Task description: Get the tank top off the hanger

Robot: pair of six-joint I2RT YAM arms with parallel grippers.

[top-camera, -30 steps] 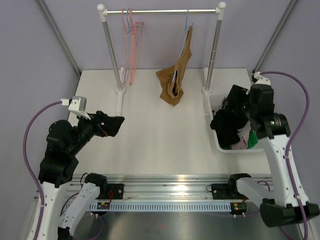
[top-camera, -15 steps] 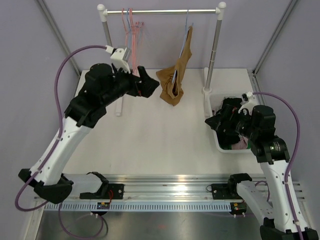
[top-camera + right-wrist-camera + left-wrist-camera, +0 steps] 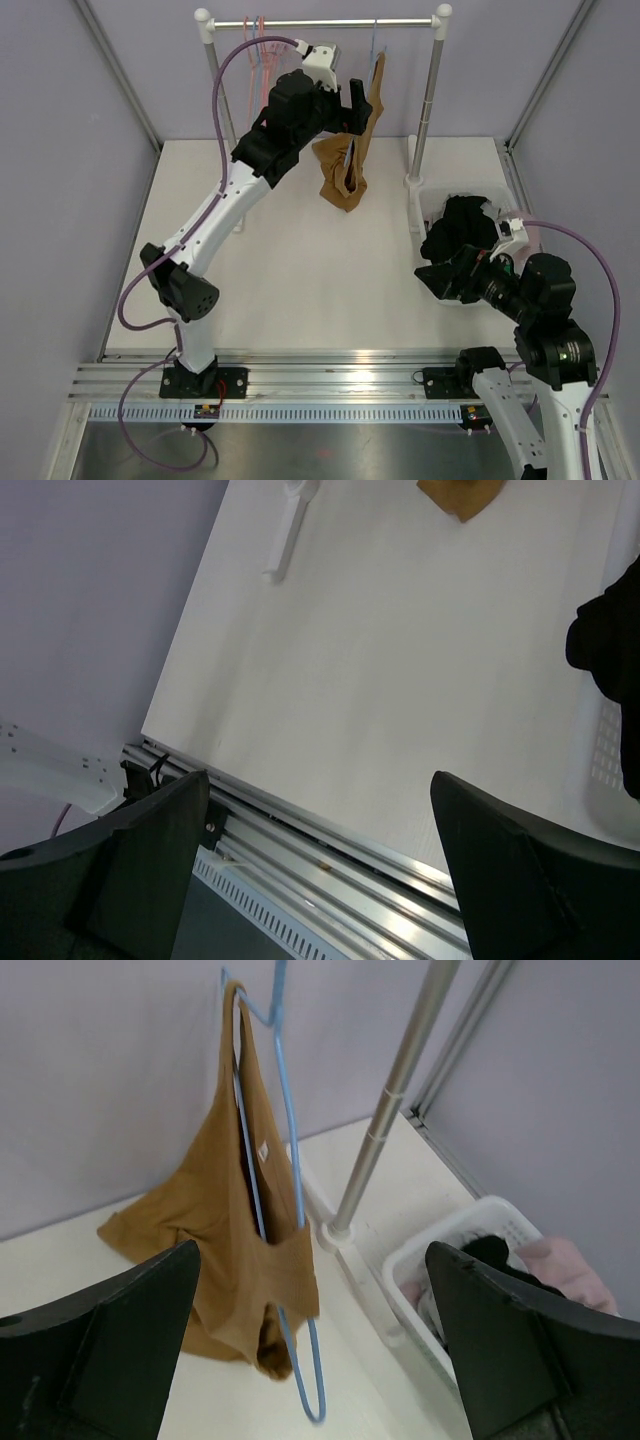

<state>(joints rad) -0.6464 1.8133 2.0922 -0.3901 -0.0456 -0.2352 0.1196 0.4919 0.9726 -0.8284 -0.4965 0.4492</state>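
Top external, left to right: empty pink hangers [image 3: 262, 90] hang at the left end of the rail [image 3: 320, 22]. We have the left gripper [image 3: 358, 108] up near rail height, just beside the tank top [image 3: 345, 165], jaws spread wide with nothing in them. The tank top is brown and sits on the blue hanger [image 3: 288, 1150], which hooks over the rail right of centre. One strap loops over the hanger top and the body sags toward the table [image 3: 300, 260]; we can't tell if the hem touches. Left wrist view frames garment and hanger between our fingers [image 3: 110, 1350], apart from both, no contact. Further right: rack post [image 3: 428, 100], then the white basket [image 3: 418, 205] holding dark clothes [image 3: 462, 225]. The right gripper [image 3: 438, 272] hangs well above the basket's near left corner, also released and empty; its camera looks across the table. Progress: we judge nothing done yet, approach only. Left to do: grab the fabric, slip it off the hanger, set it down.
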